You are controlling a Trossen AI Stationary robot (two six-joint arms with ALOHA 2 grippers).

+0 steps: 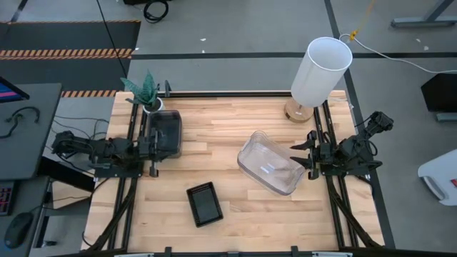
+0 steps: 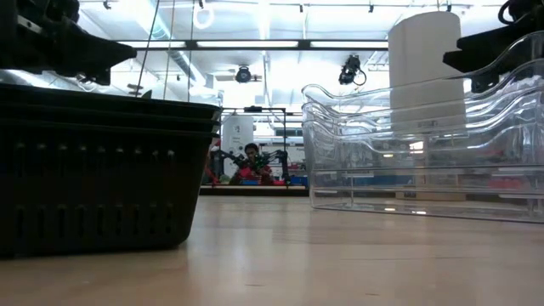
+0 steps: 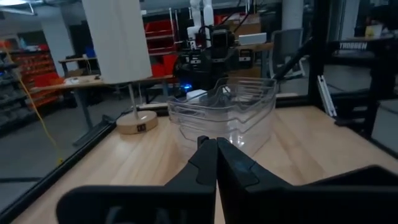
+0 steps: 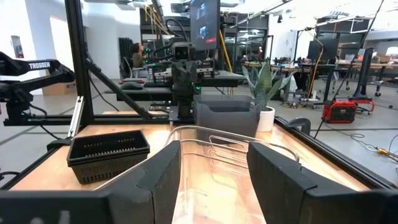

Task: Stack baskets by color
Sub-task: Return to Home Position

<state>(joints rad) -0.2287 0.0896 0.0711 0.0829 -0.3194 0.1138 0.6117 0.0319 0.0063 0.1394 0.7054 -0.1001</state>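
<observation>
We see left gripper (image 3: 216,160) pinched closed, mid-left beside smoky stack (image 1: 166,132); right gripper (image 4: 214,152) half open at right edge of clear stack (image 1: 265,163).

Three stacks are sitting on the table (image 1: 228,118). The stack of big baskets (image 1: 270,164) is resting right of the middle, with the right gripper (image 4: 214,152) hanging just at its right side. The stack of mid-sized baskets (image 1: 166,133) is sitting at the left rear — the left gripper (image 3: 216,149) is hanging at its left side, the plant (image 1: 146,91) standing just behind it (in the rear left corner). The stack of small baskets (image 1: 204,203) is lying near the front edge, well apart from both. The lamp (image 1: 320,75) is standing at the rear right, behind the big baskets.
</observation>
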